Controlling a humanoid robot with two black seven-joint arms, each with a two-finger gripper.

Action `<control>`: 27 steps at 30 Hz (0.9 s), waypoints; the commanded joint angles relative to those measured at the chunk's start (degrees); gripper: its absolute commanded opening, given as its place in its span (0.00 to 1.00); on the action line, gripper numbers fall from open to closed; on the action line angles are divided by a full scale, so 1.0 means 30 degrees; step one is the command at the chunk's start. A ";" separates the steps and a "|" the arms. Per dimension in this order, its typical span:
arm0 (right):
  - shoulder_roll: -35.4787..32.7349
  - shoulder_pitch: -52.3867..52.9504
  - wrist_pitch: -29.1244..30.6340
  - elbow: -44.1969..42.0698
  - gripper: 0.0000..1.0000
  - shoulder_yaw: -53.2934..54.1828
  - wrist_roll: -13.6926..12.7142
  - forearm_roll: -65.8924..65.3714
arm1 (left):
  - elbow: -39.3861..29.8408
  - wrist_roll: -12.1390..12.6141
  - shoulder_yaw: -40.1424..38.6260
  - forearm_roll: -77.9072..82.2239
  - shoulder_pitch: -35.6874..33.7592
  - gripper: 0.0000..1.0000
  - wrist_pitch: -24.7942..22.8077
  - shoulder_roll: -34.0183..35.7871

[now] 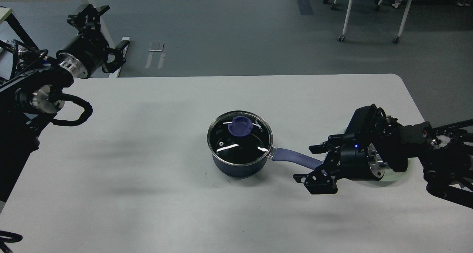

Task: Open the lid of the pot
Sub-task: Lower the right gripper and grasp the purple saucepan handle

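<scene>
A dark blue pot (239, 163) stands mid-table with its glass lid (236, 142) on it; the lid has a blue knob (240, 126). The pot's blue handle (292, 157) points right. My right gripper (303, 163) is open and low over the table, its fingers on either side of the handle's far end. It is well right of the lid. My left gripper (107, 31) is open and empty, raised beyond the table's far left corner.
The pale green plate (410, 166) at the right is mostly hidden behind my right arm, and the carrot on it is hidden. The white table (147, 179) fills most of the view. Chair legs (347, 16) stand on the floor behind.
</scene>
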 commanded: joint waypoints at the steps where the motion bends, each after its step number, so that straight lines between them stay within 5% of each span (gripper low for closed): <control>1: 0.0022 -0.0060 -0.0017 -0.0029 0.96 -0.0140 0.0056 -0.1277 | 0.0000 0.0004 0.0032 -0.0001 -0.0011 0.98 -0.0031 0.0071; 17: 0.0871 -0.0031 -0.0134 -0.1288 0.76 -0.0082 -0.0061 -0.2627 | 0.0000 0.0004 0.0032 0.0029 0.0018 0.98 -0.0002 -0.0046; 27: 0.0871 -0.0265 -0.0427 -0.1728 0.52 -0.0141 -0.0120 -0.2569 | 0.0000 0.0004 0.0003 0.0672 -0.0070 0.98 0.0057 -0.0075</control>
